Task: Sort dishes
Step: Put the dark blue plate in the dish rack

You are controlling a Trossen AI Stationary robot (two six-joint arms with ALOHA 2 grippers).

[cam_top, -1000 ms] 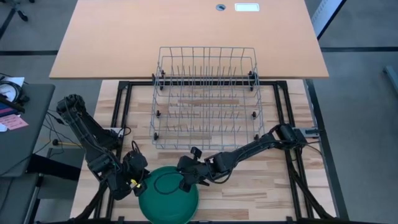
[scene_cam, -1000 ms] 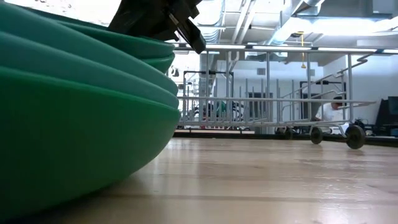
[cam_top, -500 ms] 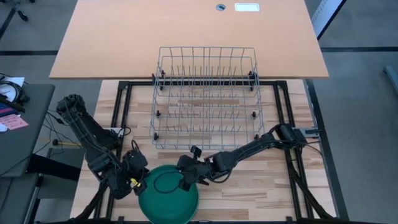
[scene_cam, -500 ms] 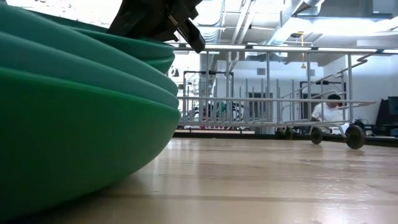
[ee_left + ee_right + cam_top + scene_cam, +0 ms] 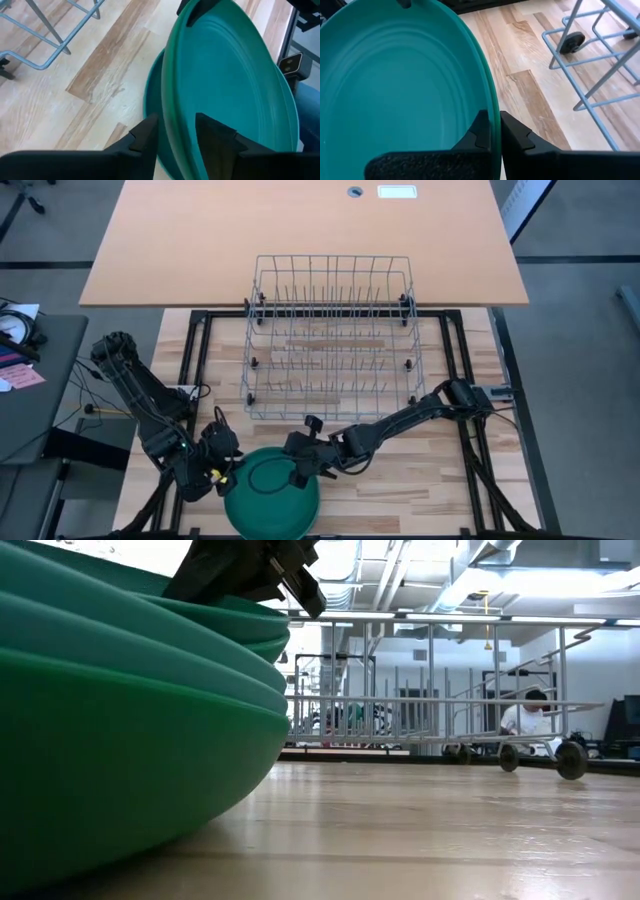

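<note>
- The right gripper (image 5: 494, 131) is reaching over the stack of dishes (image 5: 271, 492) at the near edge of the wooden surface (image 5: 420, 480), and its fingers are pinching the rim of the top plate (image 5: 395, 95) tightly.
- The left gripper (image 5: 176, 131) is sitting at the opposite side of the same plate; its fingers are standing apart, one on each side of the rim, and they are not pressing it.
- In the low view, about four green and teal plates are lying one on another, and the top one is tilting.
- One wire rack (image 5: 332, 335) is standing behind the stack, well apart from it.
- A person (image 5: 522, 720) is sitting in the room beyond.
</note>
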